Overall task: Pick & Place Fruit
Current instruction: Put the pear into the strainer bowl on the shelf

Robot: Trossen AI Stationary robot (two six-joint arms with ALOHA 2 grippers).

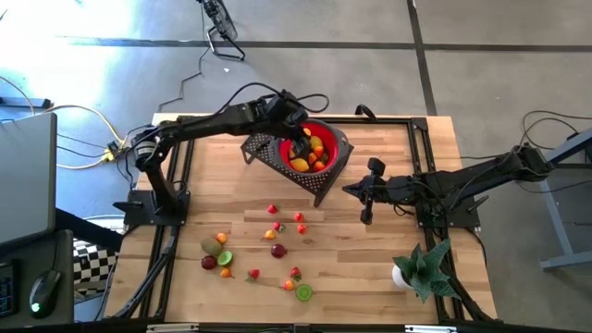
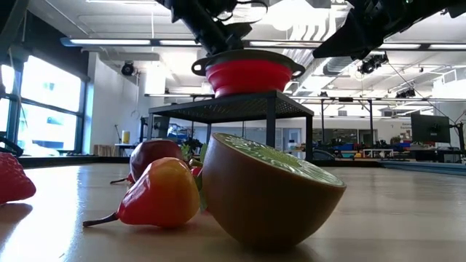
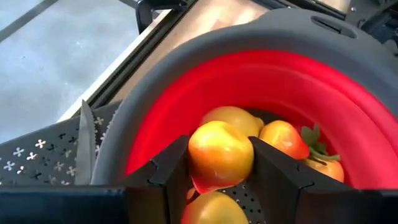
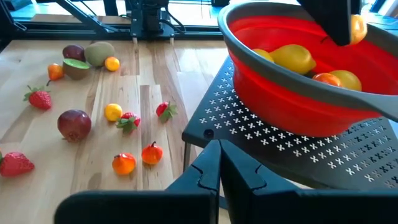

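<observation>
A red bowl with a grey rim (image 1: pixel 326 148) stands on a dark perforated stand (image 1: pixel 268 153) at the table's far middle and holds several yellow and orange fruits (image 4: pixel 292 57). My left gripper (image 1: pixel 301 143) is over the bowl, shut on a yellow-and-red fruit (image 3: pixel 221 154). My right gripper (image 1: pixel 348 191) is shut and empty, hovering to the right of the stand; its fingers (image 4: pixel 217 158) point toward the table's left. Several small fruits (image 1: pixel 273 242) lie on the table's near left part. In the low view a green half fruit (image 2: pixel 269 193) and a red-yellow pear (image 2: pixel 160 193) lie close. My left gripper pinches the yellow-and-red fruit by its two opposite sides (image 3: pixel 198 158) between its two fingers (image 3: pixel 169 177). The fingers come from above, slanting down into the bowl. The fruit is held inside the rim, just above the fruits lying in the bowl (image 3: pixel 233 118).
A spiky green plant in a white pot (image 1: pixel 421 268) stands at the near right corner. Black rails (image 1: pixel 176 213) run along the table's left and right sides. Bare wood (image 1: pixel 370 268) lies between the loose fruits and the plant.
</observation>
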